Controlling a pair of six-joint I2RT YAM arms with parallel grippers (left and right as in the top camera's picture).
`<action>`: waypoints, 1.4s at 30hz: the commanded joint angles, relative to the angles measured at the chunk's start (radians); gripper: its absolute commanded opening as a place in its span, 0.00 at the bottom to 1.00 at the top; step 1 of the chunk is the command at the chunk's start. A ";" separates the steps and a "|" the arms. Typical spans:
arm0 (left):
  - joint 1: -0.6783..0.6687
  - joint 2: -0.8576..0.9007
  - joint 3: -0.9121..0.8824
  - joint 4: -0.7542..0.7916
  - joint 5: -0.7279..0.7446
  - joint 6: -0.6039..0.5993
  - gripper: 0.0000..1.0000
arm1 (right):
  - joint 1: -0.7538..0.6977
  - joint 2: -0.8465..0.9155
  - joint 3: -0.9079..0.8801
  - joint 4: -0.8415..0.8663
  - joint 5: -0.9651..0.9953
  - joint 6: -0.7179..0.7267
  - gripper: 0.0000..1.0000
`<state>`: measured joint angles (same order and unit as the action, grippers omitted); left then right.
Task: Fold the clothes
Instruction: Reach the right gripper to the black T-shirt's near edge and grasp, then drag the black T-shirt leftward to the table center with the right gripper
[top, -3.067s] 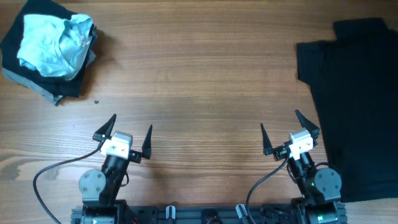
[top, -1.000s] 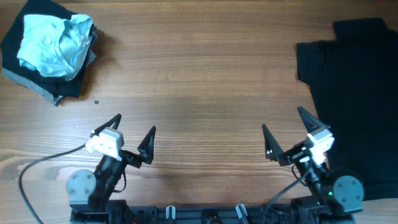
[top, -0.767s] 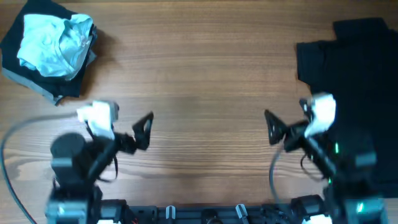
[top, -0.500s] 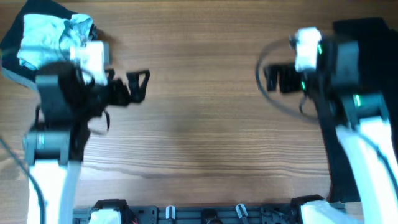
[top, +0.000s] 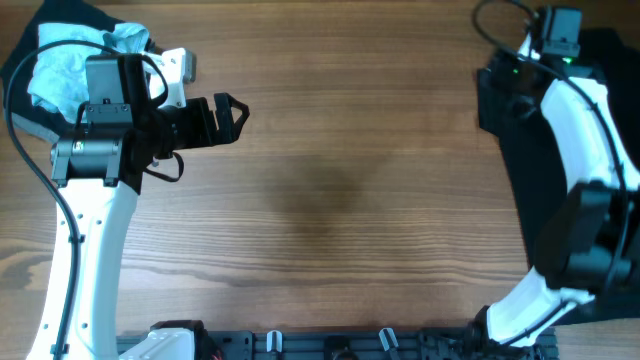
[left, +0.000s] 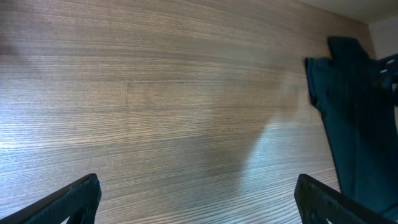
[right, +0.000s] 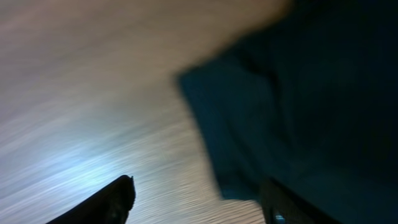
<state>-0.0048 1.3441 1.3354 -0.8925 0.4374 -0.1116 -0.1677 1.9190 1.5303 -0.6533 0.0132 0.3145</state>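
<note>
Right gripper (right: 199, 196), jaws apart and holding nothing, hovers over the sleeve edge of the black shirt (top: 540, 200), which lies spread flat on the table (top: 350, 230). Our left gripper (top: 232, 117), likewise released and empty, hangs well across from the shirt, beside a crumpled pale-blue garment (top: 55, 70) heaped on dark cloth (top: 75, 12). We judge that no fold is made yet, so all the folding lies ahead of us.

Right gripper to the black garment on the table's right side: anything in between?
Nothing visible. The right gripper hangs open over the sleeve edge of the flat black cloth garment, with only bare wooden table beside it. The right wrist view is blurred, so contact cannot be judged.
</note>
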 joint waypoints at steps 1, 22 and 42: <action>-0.005 -0.009 0.023 -0.003 0.022 -0.009 1.00 | -0.016 0.105 0.017 -0.001 0.008 0.048 0.64; -0.003 -0.016 0.023 -0.029 0.018 -0.008 0.90 | 0.128 0.276 0.017 0.024 -0.303 -0.048 0.04; 0.230 -0.284 0.028 0.066 -0.045 -0.009 0.96 | 1.075 0.117 0.047 -0.099 -0.237 -0.329 0.64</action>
<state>0.2230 1.0447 1.3479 -0.8257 0.3943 -0.1184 0.9714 2.1498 1.5494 -0.7444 -0.3225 0.0158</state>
